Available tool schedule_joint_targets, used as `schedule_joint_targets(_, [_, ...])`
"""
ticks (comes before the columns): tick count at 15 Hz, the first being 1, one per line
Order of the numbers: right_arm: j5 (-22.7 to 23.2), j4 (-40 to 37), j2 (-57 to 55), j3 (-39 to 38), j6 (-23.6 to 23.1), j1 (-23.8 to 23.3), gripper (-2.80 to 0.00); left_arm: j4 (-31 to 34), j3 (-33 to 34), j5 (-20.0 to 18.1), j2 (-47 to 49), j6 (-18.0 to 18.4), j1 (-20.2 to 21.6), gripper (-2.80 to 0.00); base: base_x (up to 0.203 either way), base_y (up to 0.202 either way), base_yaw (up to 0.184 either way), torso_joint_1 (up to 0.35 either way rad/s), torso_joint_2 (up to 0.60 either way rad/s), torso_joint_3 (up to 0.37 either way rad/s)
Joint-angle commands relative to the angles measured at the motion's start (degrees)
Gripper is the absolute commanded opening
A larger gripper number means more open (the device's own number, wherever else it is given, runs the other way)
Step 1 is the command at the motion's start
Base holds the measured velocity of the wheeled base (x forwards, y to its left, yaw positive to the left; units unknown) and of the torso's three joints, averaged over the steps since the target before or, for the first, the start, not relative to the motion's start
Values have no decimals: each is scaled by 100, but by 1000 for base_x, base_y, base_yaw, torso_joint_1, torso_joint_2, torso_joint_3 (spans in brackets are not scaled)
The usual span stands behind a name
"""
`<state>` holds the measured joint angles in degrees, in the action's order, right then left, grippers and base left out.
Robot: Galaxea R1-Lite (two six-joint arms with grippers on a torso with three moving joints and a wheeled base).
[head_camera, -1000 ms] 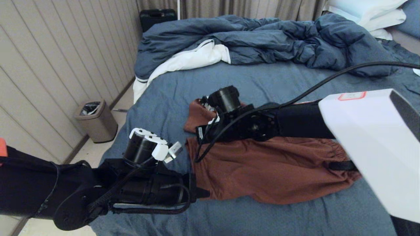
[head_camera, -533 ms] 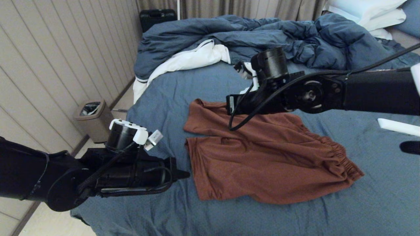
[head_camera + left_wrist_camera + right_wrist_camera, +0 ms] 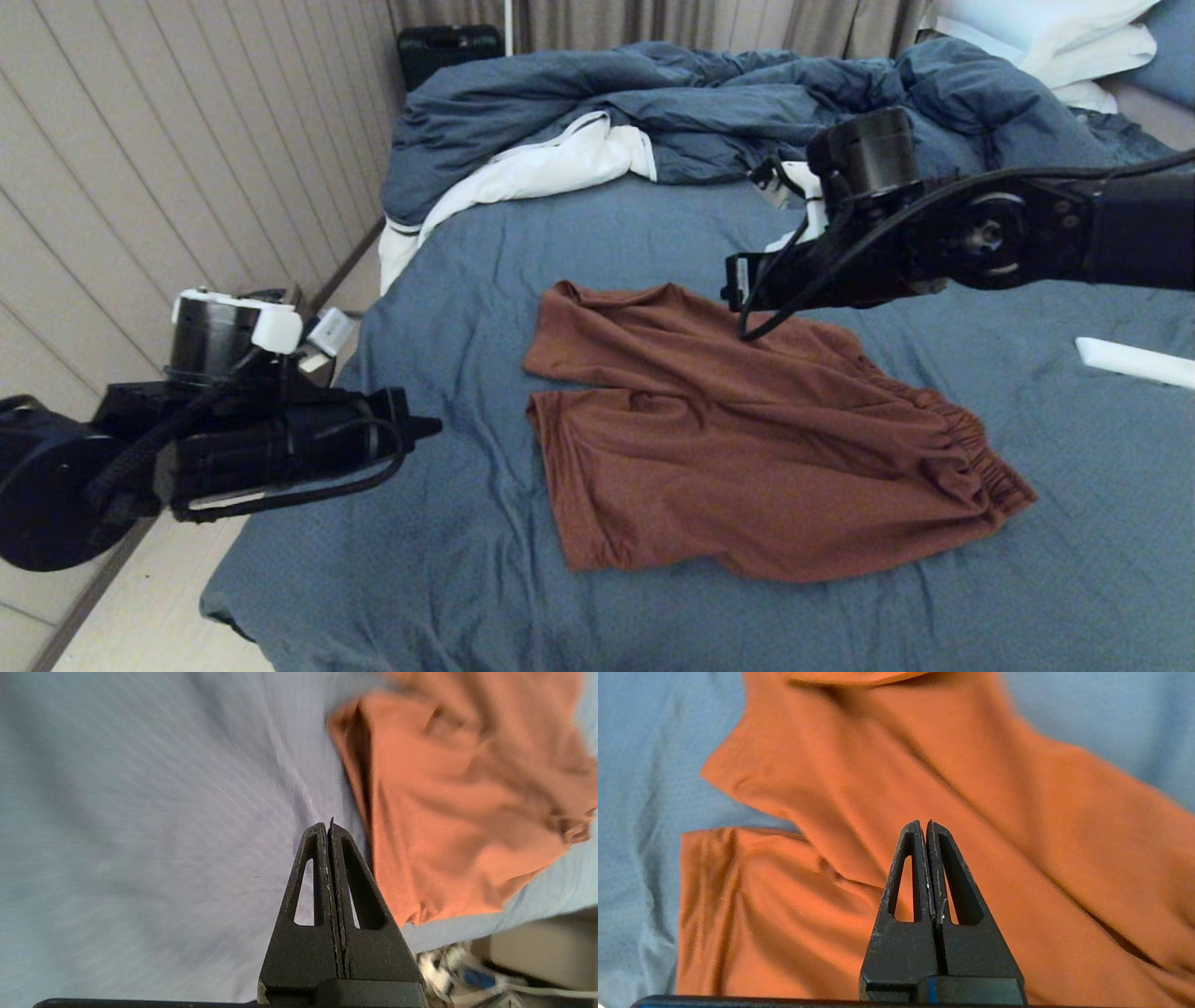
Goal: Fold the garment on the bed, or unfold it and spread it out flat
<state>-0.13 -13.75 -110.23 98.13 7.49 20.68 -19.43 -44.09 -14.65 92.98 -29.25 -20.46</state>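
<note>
Both arms pulled back off shorts [image 3: 747, 439] since earlier frames: left gripper [image 3: 425, 427] now out over bed [image 3: 467, 579] edge, left of shorts; right gripper [image 3: 733, 285] lifted above far leg. Both pinched fully closed, empty. Shorts lie spread on sheet mid-bed, legs pointing left, waistband right, far leg slightly creased. Looks like spread step about done, arms retreating; next probably both withdraw out of view, leaving shorts as they lie. No readable text or print; left wrist view blurred.
</note>
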Motion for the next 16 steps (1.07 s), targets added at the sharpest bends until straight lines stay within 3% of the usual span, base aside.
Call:
schedule_joint_targets(1, [6, -29, 838, -454, 14, -181, -280, 246, 7, 29, -1059, 197, 321, -280, 0, 0, 0, 0, 0, 0])
schedule_joint_targets(4, [-12, -193, 2273, -1586, 45, -321, -280, 1050, 26, 193, -2449, 629, 798, -280, 0, 0, 0, 0, 0, 0])
schedule_joint_targets(9, [-112, -351, 5895, -4535, 32, -853, -280, 2814, 532, 410, -5256, 1016, 1297, -280, 0, 0, 0, 0, 0, 0])
schedule_joint_targets(11, [-175, -773, 7262, -5140, 11, -1199, -280, 3255, 1005, 711, -6163, 1084, 1367, -280, 0, 0, 0, 0, 0, 0])
schedule_joint_targets(13, [-203, -1358, 8415, -5620, -4, -1400, -280, 3709, 1494, 1247, -6891, 1190, 1404, -280, 0, 0, 0, 0, 0, 0])
schedule_joint_targets(16, [-259, -1791, 9370, -6666, 27, -1356, -280, 4059, 1964, 1709, -7674, 1402, 1426, -280, 0, 0, 0, 0, 0, 0])
